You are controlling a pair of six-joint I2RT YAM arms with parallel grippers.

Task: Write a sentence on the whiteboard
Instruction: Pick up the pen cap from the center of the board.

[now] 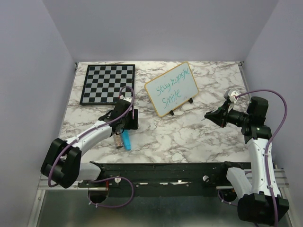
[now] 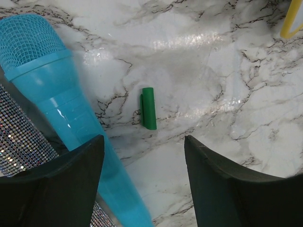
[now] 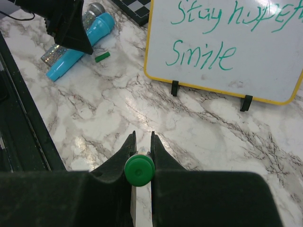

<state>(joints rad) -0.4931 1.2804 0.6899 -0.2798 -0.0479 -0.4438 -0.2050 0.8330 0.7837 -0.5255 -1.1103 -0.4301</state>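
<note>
The whiteboard [image 1: 172, 88] stands tilted on black feet at the table's middle back; it also fills the top of the right wrist view [image 3: 227, 42]. The sentence [image 1: 173, 90] in green reads about "Stay hopeful / Smile" [image 3: 203, 35]. My right gripper [image 1: 208, 116] is shut on a green-ended marker [image 3: 139, 170], held above the marble right of the board. My left gripper [image 1: 129, 124] is open above the table, with a small green marker cap [image 2: 149, 108] lying just beyond its jaws.
A blue toy microphone [image 1: 126, 139] and a glittery silver one [image 1: 118, 140] lie by the left gripper; both show in the left wrist view [image 2: 57, 99]. A black-and-white chessboard [image 1: 108, 83] lies at the back left. Grey walls enclose the table.
</note>
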